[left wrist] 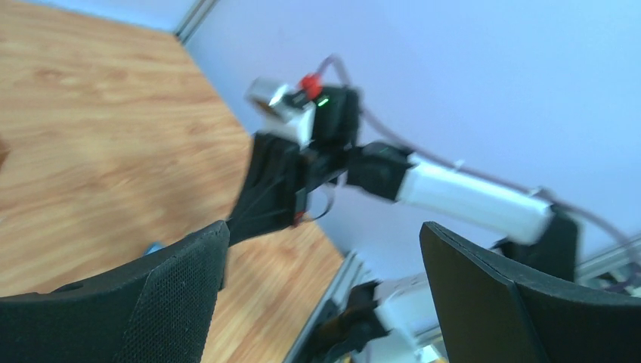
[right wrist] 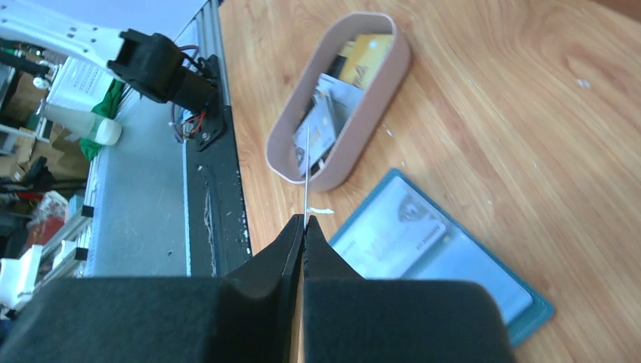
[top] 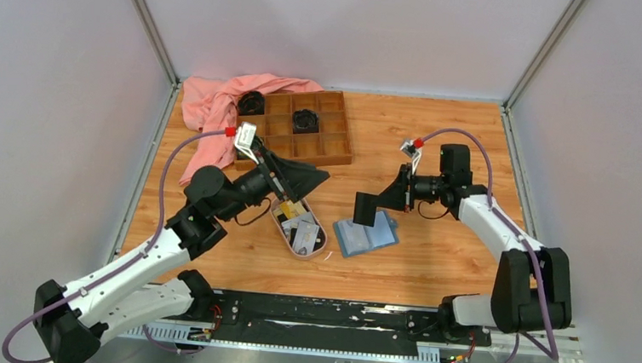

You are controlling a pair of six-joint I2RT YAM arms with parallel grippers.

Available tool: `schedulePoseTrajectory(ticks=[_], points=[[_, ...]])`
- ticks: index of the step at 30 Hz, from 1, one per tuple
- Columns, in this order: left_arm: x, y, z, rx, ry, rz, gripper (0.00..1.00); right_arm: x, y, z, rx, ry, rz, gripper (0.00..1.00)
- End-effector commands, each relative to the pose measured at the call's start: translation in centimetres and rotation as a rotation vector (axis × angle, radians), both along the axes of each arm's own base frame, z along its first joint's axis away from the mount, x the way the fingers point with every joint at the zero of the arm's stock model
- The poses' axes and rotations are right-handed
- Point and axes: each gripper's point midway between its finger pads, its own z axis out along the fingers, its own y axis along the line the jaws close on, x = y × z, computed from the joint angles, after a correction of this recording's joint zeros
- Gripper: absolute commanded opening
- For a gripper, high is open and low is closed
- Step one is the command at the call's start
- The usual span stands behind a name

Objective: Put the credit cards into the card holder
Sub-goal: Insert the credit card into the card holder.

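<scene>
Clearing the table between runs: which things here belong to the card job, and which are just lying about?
Job: cards, some in the pink dish, one pinched in the right jaws; blue wallet.
Lying about: wooden tray, two black parts in it, pink cloth.

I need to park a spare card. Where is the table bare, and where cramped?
Bare wood: the far right, between the wooden tray and the right wall, and the near strip in front of the card holder. Crowded: the middle, where pink dish, card holder, left gripper and right gripper gather; the pink cloth covers the far-left corner.
</scene>
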Motion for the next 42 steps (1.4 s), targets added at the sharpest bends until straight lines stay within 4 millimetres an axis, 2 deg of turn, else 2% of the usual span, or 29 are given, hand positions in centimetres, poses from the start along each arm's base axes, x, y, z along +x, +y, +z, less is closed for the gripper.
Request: schedulePoseTrajectory(ticks=[1,4,5,9,12,19,28,31,33,35,39,42], points=[[0.7,-1.3,4.6,-0.123,0.111,-0.039,1.0,1.0,-1.5,-3.5,-0.08,0.106,-0.074,0.0],[1.0,-2.3,8.1,-0.174,0.111,-0.08,1.0,1.2,-1.7,-4.4,-0.097,0.131,-0.053,0.0],[1.0,-2.6,9.9,-0.198,0.097,-0.093,1.0,1.3,-1.8,-4.6,-0.097,0.141,-0.054,0.0],[1.1,-3.3,13.5,-0.245,0.076,-0.125,1.0,1.5,-1.8,-5.1,-0.078,0.163,-0.041,0.0],[1.3,-2.8,15.4,-0.274,0.058,-0.102,1.0,1.4,-1.7,-5.0,-0.061,0.176,-0.025,0.0],[0.9,-2.4,18.1,-0.287,0.019,-0.098,1.0,1.6,-2.0,-5.9,-0.084,0.187,-0.037,0.0],[0.6,-2.9,19.0,-0.277,0.001,-0.126,1.0,1.8,-2.1,-6.4,-0.096,0.212,-0.033,0.0],[0.8,-3.5,18.0,-0.233,-0.022,-0.132,1.0,1.9,-2.2,-6.7,-0.115,0.217,-0.048,0.0],[1.3,-3.5,16.1,-0.172,-0.055,-0.106,1.0,2.2,-2.5,-6.9,-0.134,0.214,-0.068,0.0],[1.7,-3.6,13.4,-0.075,-0.116,-0.086,1.0,2.6,-3.2,-6.9,-0.142,0.216,-0.102,0.0],[1.7,-4.0,6.3,0.133,-0.206,-0.112,1.0,3.8,-5.1,-6.9,-0.136,0.248,-0.182,0.0],[1.6,-4.7,1.8,0.226,-0.195,-0.163,1.0,4.5,-6.1,-7.0,-0.109,0.291,-0.214,0.0]])
